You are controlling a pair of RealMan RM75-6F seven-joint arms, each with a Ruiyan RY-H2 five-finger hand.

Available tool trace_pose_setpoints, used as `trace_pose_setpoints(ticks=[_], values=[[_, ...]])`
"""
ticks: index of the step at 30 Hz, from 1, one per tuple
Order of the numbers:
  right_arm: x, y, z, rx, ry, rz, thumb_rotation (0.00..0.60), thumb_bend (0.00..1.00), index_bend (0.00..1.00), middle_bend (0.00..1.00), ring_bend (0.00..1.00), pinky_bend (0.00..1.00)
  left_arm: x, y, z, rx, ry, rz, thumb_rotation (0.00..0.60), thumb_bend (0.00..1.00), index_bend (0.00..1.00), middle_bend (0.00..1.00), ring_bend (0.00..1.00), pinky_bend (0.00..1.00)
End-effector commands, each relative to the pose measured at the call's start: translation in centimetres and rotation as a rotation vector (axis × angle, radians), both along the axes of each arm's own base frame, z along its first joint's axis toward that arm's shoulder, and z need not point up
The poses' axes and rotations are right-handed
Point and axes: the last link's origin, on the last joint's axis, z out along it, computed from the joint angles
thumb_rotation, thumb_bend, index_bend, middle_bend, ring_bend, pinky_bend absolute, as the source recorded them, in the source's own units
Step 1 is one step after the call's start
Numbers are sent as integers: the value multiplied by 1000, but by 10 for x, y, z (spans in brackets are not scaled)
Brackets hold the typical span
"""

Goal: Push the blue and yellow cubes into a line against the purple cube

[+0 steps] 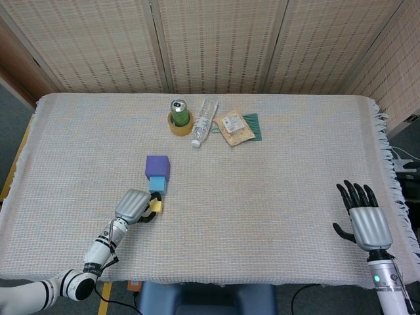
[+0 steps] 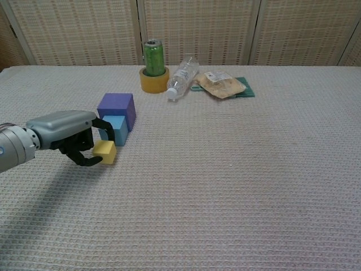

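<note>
The left hand [image 2: 70, 135] has its fingers [image 2: 84, 160] curled around the yellow cube [image 2: 105, 152], which sits low on the bench [image 2: 237, 186] just in front of the blue cube [image 2: 117, 129] — that one touches the purple cube [image 2: 117, 108] behind it. The right hand [image 1: 365, 220] hovers near the bench's right edge, fingers apart, holding nothing.

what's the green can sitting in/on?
The green can stands upright inside a yellow tape roll on the table cloth. The roll's wall hides the can's base, so whether it reaches the cloth can't be seen.
</note>
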Motion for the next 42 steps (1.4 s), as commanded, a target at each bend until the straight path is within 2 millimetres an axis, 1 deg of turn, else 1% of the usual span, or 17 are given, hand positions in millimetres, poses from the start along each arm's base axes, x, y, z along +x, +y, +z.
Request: trace_pose_setpoints(ticks=[1,16,25,34,37,42], values=[[-1,-1,0,-1,0,-4,519,26,0,0,0,0,1,3,-3,0,3,-3,600,383,450,1000,1000,1000],[-1,0,2,-11,-8,-6,519,26,0,0,0,0,0,5,-7,2,22,-21,600,384,363,1000,1000,1000],[-2,0,2,-6,-2,-14,521,26,0,0,0,0,0,3,-5,13,16,-26,600,384,353,1000,1000,1000],[0,2,0,-1,1,-9,519,26,0,0,0,0,5,-18,8,36,-25,-65,600,384,353,1000,1000,1000],[1,4,0,2,-3,-2,520,26,0,0,0,0,5,-31,8,28,-34,-77,600,386,351,1000,1000,1000],[3,6,0,10,-10,9,521,26,0,0,0,0,2,-43,7,20,-27,-77,600,385,338,1000,1000,1000]])
